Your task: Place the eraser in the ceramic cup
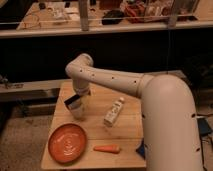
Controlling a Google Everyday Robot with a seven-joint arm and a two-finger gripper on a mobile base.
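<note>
**Gripper poised over the cup**

We saw the gripper (pixel 74 102) hanging directly above the ceramic cup (pixel 79 114), on the left of the table (pixel 130 131). The eraser was hidden, and we could not tell whether the gripper clasped it. We judged the cup lay straight down.

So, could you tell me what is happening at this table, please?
A large white robot arm reaches over the small wooden table, and its gripper hangs right over the small plain white ceramic cup. I cannot make out the eraser. The round orange plate, the orange carrot and the white labelled bottle, lying on its side, sit apart from the cup.
</note>
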